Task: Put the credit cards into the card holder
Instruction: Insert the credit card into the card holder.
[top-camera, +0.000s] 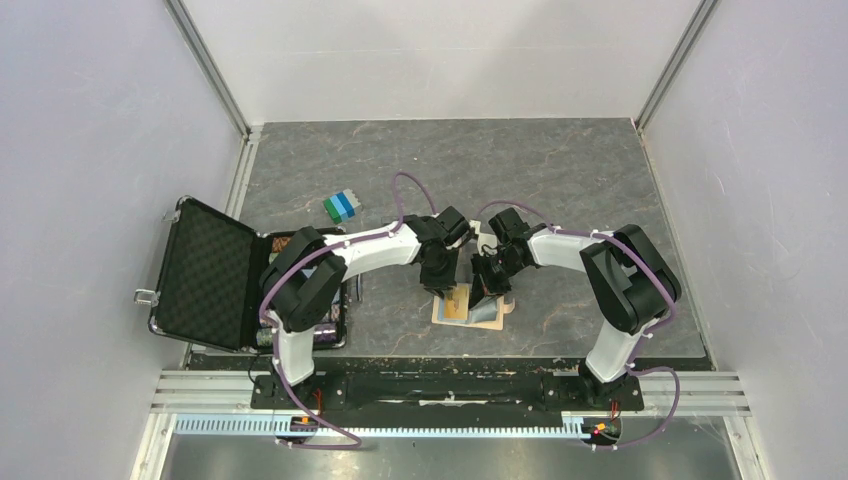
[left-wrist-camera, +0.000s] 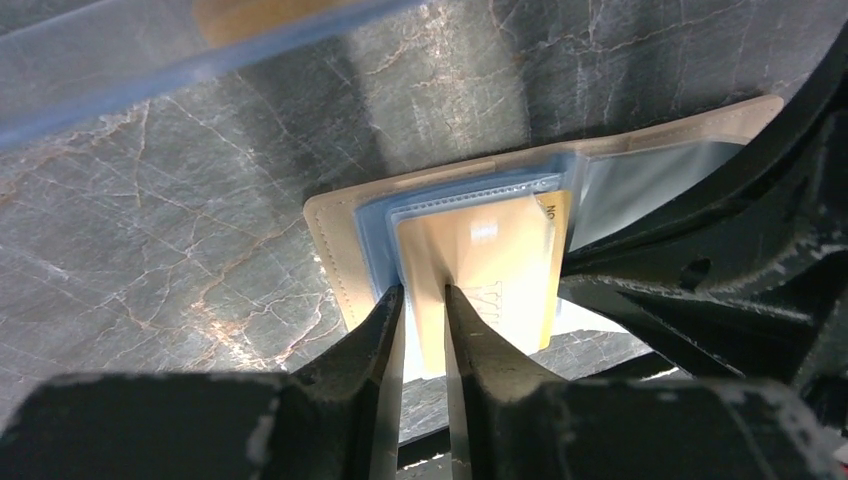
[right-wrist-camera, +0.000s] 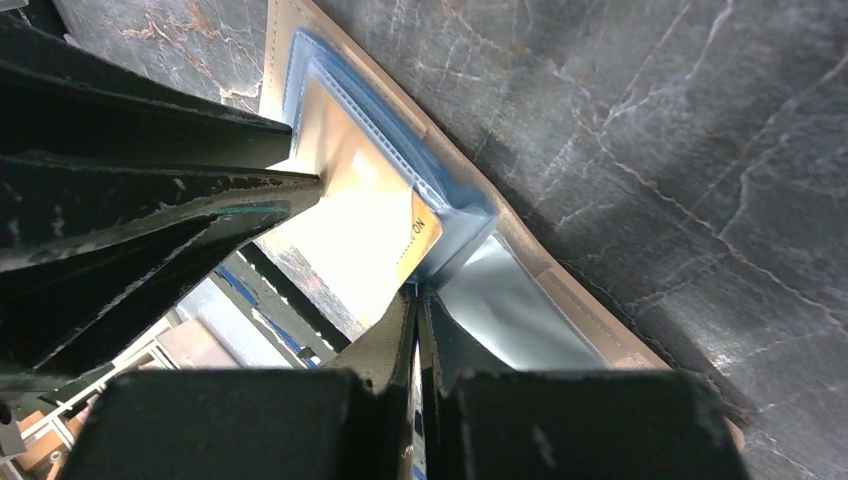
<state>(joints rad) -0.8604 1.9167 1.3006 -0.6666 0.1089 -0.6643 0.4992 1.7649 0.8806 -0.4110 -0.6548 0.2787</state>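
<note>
Left wrist view: the left claw (left-wrist-camera: 422, 295) has its two fingers (left-wrist-camera: 385, 330) a narrow slit apart, their tips set against the near end of a yellow-orange card (left-wrist-camera: 500, 260). The card's face shows through the slit; I cannot tell whether the fingers pinch it or only press on it. The far end of the card sits inside a light-blue pocket of the tan wallet (left-wrist-camera: 335, 250), and the near end sticks out past the wallet's edge. The wallet lies open and flat on the dark marbled table (left-wrist-camera: 180, 220).

In the right wrist view the right claw (right-wrist-camera: 416, 295) is closed almost tight. Its tips are at the edge of a shiny clear flap (right-wrist-camera: 510, 310) on the wallet's other half, just beside the card's corner. I cannot tell whether the flap is caught between them.

From above, both claws meet over the wallet near the table's front middle. An open black case (top-camera: 205, 270) lies at the left edge, and a small stack of green and blue blocks (top-camera: 342, 206) lies farther back.
</note>
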